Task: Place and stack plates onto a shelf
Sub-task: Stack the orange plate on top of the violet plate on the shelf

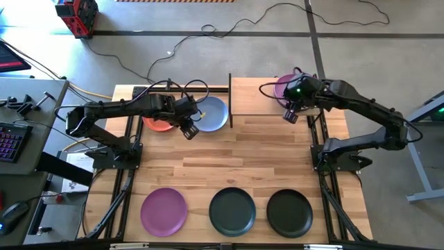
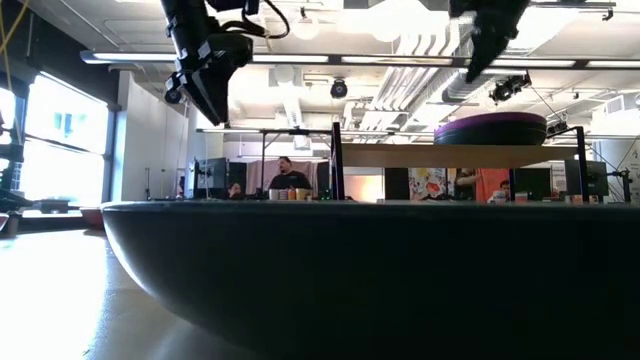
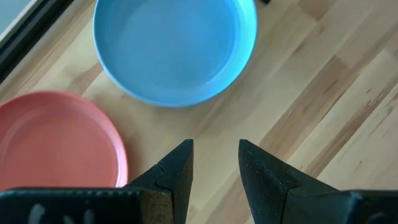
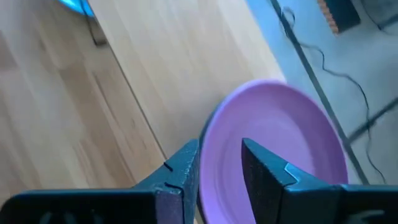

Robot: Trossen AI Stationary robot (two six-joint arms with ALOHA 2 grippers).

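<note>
No readable text anywhere — no labels, brands or numbers on the plates, shelf, arms or table. Low view shows bright posters or panels in the room behind the table — print too small to make out.

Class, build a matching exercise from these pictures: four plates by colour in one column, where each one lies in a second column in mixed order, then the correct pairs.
Plates:
1. pale blue plate
2. orange plate
3. purple plate under the right gripper
4. second purple plate

Places:
A. table's near edge, beside two dark plates
B. on the shelf
C. next to the shelf's post
D. partly under the left arm

Pairs: 1-C, 2-D, 3-B, 4-A
</note>
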